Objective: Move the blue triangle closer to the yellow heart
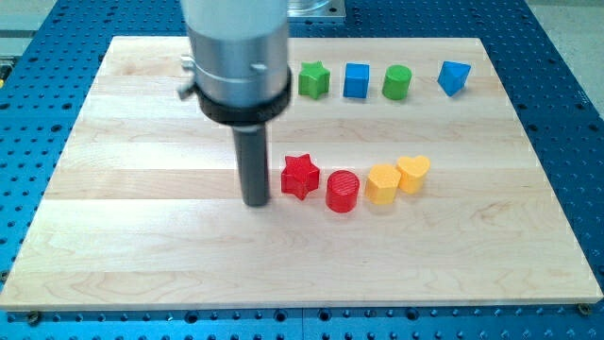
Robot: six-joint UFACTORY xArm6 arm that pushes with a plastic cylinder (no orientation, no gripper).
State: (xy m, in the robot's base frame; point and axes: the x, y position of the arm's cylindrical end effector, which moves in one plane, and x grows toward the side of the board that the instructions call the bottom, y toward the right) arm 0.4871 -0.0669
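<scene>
Just left of the red star (300, 176), my tip (256, 202) stands upright.

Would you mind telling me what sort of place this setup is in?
Most likely a robotics lab bench: a wooden board lies on a blue perforated metal table, small coloured blocks such as the blue triangle and yellow heart sit on it, and my tip rests there.

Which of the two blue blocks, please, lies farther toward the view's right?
The blue triangle, at the right end of the top row; the blue cube sits between the green star and green cylinder.
</scene>
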